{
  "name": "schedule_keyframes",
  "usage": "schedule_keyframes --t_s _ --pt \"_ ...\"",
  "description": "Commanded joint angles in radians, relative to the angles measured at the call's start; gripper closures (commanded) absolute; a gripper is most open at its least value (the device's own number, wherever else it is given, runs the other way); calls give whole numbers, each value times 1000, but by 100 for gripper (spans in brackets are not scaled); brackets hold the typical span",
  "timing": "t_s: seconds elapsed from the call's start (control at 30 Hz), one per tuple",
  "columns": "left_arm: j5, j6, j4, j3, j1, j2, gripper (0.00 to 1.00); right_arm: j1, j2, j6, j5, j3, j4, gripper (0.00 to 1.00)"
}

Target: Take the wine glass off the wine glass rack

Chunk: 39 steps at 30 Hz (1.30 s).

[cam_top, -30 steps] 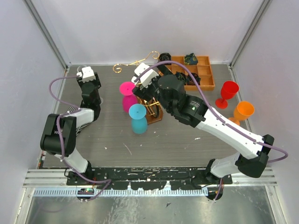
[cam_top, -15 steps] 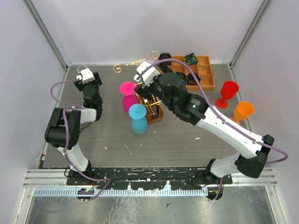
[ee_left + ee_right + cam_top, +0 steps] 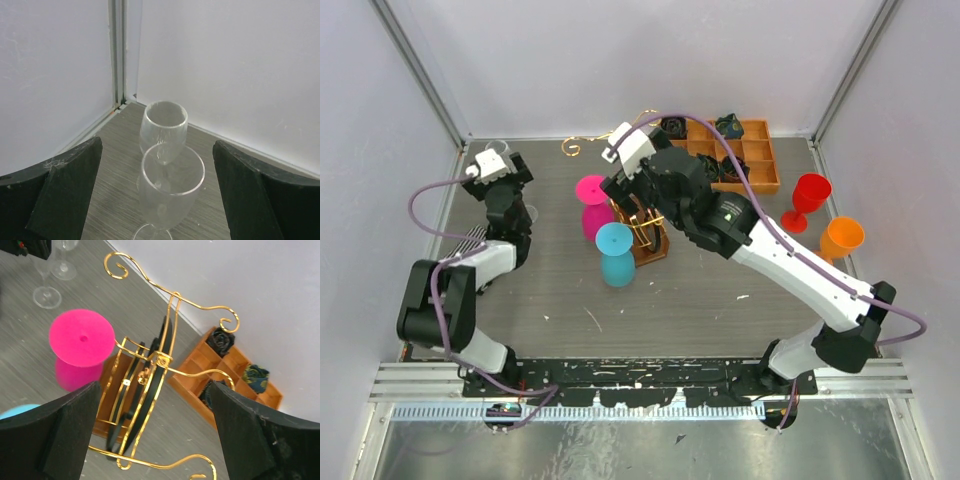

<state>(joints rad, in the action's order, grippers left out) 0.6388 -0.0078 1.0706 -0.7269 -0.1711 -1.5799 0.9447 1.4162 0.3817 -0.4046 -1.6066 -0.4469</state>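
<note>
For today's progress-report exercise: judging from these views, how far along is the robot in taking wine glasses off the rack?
Looks done: two clear glasses stand on the table, as do a red glass and an orange glass. In hand: nothing; the left gripper is open facing the clear pair, the right gripper open above the rack. Remaining: the pink glass and blue glass hang on it.

Closed in by plain white walls (image 3: 620,60) on three sides, joined by a grey metal post (image 3: 116,50) in the corner ahead of the left claw (image 3: 157,145). Floored with a grey wood-grain tabletop (image 3: 700,300) beneath it and the right claw (image 3: 155,390). Edged by a slotted metal rail (image 3: 620,375) well behind both. Lit softly and evenly.
</note>
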Motion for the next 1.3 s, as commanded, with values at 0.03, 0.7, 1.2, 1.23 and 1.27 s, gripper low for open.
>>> schedule_keyframes --t_s 0.03,0.7,1.2,1.23,1.27 --pt "29 -50 -141 29 -1 166 2 -7 71 -257 67 -203 -129 10" --pt "-54 -405 -1627 -437 -1 697 1 -168 148 -1024 555 -149 -236 31" --pt "-256 -474 -1890 -551 -2 747 1 -245 159 -1257 660 57 140 32" --pt "-267 -476 -1888 -549 -2 750 1 -244 166 -1262 657 57 141 32" --pt "-277 -478 -1886 -547 -2 752 1 -245 175 -1268 655 52 142 34"
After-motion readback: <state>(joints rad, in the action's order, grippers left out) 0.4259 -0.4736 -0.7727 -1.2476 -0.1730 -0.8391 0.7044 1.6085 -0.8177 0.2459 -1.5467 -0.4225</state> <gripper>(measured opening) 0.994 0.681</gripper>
